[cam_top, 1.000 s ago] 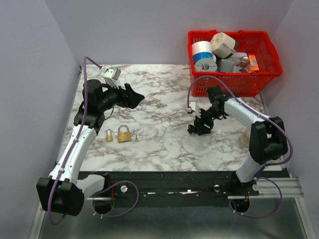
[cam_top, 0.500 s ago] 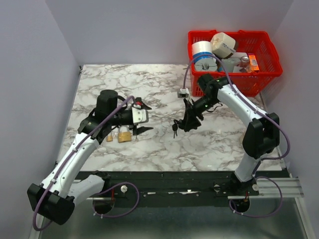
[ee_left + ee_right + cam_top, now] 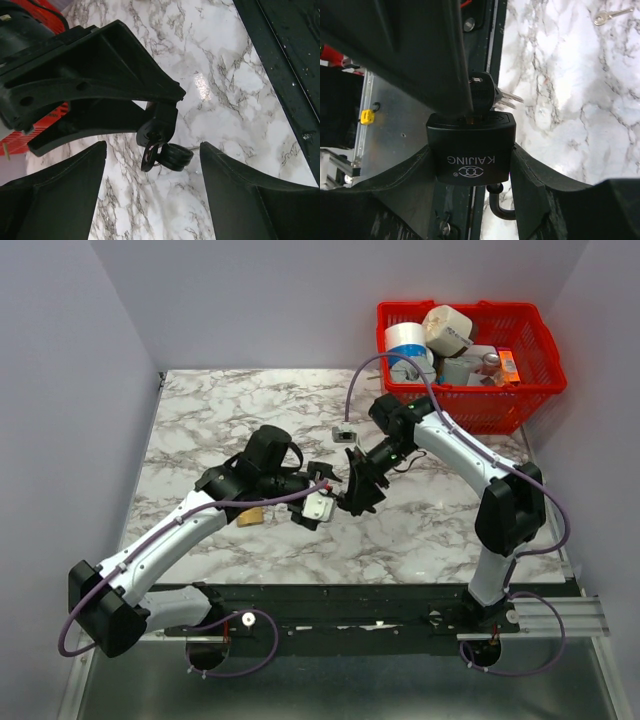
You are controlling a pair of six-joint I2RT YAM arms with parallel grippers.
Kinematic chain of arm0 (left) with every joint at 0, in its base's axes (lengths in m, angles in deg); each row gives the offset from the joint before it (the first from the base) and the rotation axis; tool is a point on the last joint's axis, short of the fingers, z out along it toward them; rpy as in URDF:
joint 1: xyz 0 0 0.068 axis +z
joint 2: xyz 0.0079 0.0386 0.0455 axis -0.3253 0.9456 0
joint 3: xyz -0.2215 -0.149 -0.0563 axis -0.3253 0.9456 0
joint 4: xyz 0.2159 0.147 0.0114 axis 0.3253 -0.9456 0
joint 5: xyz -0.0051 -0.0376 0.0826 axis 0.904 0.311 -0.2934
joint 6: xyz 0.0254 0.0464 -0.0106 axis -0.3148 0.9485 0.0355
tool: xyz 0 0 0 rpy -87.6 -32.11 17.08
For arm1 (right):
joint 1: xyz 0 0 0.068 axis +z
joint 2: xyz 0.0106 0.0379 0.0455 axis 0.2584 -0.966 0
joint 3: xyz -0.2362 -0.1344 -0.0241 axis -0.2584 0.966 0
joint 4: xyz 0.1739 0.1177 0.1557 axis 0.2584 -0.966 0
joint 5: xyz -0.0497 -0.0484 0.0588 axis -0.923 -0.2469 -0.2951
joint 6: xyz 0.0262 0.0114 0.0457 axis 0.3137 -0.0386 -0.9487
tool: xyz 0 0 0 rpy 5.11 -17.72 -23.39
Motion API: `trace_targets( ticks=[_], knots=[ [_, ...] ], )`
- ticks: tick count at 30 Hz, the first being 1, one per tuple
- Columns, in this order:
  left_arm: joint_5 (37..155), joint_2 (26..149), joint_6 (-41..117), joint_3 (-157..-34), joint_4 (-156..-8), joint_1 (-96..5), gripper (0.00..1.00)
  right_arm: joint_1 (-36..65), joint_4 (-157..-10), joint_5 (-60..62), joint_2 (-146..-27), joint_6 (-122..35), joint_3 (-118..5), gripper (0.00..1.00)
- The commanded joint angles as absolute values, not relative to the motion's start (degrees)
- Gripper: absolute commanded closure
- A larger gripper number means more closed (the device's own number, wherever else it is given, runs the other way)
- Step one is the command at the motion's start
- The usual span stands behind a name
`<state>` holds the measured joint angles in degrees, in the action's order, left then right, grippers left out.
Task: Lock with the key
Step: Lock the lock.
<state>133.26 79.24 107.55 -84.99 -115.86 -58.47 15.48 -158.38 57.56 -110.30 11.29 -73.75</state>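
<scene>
Probably light, stiff key in black padlock.
Best taken at plastic head; left jaws apart, right jaws clamped on padlock.

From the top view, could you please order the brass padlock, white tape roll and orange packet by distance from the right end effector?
1. Brass padlock, on the marble, leftward.
2. White tape roll, red basket's left end.
3. Orange packet, basket's right end.

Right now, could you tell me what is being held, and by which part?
The right hand grips the black padlock by the sides of its body; the left hand is open, holding nothing.
</scene>
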Motion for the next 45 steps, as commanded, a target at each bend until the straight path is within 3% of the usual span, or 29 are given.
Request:
trace_targets(
  ticks=[1, 11, 18, 23, 26, 28, 31, 32, 36, 41, 45],
  knots=[
    [131.38, 80.24, 111.43, -86.23, -115.67, -60.64, 0.22, 16.66, -170.26, 65.1, -110.98, 9.16, -76.52, 0.84],
    [129.27, 82.0, 108.79, -85.88, -113.2, -63.63, 0.35, 17.89, -170.26, 65.71, -111.33, 8.63, -78.01, 0.84],
    [128.3, 82.53, 109.93, -86.05, -114.43, -63.98, 0.5, 18.86, -170.17, 65.54, -110.63, 8.81, -77.66, 0.84],
    [128.13, 82.79, 111.86, -86.05, -115.4, -63.98, 0.54, 19.04, -170.17, 65.8, -110.36, 8.72, -77.4, 0.84],
    [127.95, 82.7, 112.48, -86.05, -115.57, -64.07, 0.64, 19.21, -170.17, 65.8, -110.19, 8.81, -77.48, 0.85],
    [127.95, 82.71, 112.39, -86.23, -115.58, -64.07, 0.76, 19.3, -170.17, 65.8, -110.28, 8.81, -77.75, 0.84],
    [128.48, 82.35, 109.86, -86.49, -114.79, -63.9, 0.95, 19.3, -170.17, 65.28, -110.45, 8.63, -79.23, 0.65],
    [128.57, 81.83, 108.19, -86.49, -114.09, -63.72, 0.98, 19.3, -170.17, 64.93, -110.37, 8.8, -79.68, 0.45],
    [133.04, 79.72, 97.39, -86.58, -109.09, -59.6, 1.0, 17.64, -170.17, 61.07, -108.35, 9.33, -81.52, 0.03],
    [138.41, 77.7, 80.46, -88.25, -102.94, -52.67, 1.0, 12.11, -167.02, 58.86, -106.33, 7.14, -84.6, 0.0],
    [140.69, 76.2, 65.84, -87.63, -89.78, -48.0, 1.0, 9.11, -159.12, 56.15, -102.03, 3.8, -82.6, 0.0]
  ],
)
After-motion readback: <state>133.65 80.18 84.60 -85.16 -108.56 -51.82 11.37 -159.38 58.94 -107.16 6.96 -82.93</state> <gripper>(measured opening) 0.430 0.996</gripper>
